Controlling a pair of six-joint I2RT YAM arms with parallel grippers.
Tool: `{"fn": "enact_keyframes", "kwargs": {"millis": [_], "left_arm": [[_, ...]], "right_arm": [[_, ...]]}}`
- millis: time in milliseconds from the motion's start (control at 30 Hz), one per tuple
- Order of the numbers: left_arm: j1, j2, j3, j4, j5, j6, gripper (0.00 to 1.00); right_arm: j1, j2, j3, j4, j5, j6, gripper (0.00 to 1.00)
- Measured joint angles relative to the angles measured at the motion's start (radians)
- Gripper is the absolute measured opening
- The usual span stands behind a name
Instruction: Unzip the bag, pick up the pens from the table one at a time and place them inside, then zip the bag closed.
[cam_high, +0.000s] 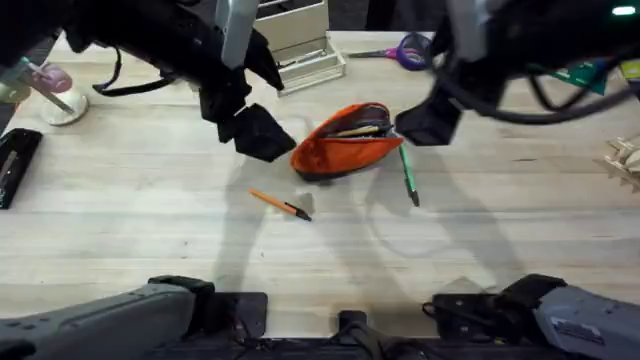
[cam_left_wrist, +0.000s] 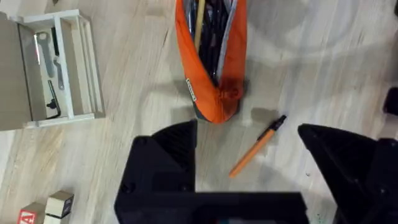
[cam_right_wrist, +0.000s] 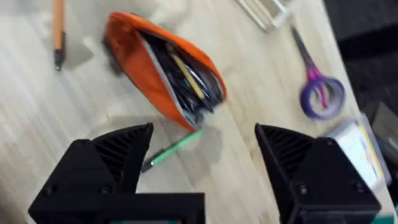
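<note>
Well below the open left pincer (cam_left_wrist: 249, 168), the orange pen (cam_left_wrist: 257, 147).

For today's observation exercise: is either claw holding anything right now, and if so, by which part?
Nothing is held. The left claw and right claw are both open, with the orange pen and green pen lying on the table.

overhead: high, looking down | wrists: near, looking down | shared: bag (cam_high: 345, 140)
</note>
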Motion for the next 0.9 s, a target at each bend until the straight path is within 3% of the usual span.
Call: {"fn": "enact_keyframes", "kwargs": {"millis": [200,533,900], "left_arm": [[0.0,0.0,0.0,0.0,0.0,0.0,0.994],[0.0,0.0,0.0,0.0,0.0,0.0,0.993],[0.0,0.0,0.0,0.0,0.0,0.0,0.993]], "right_arm": [[-0.08,-0.111,0.0,-0.068,0.045,0.089,0.996],[-0.148,-0.15,-0.004,-0.088,0.057,0.269,0.996],[-0.148,-0.22,-0.23,-0.075,0.058,0.469,0.997]]}}
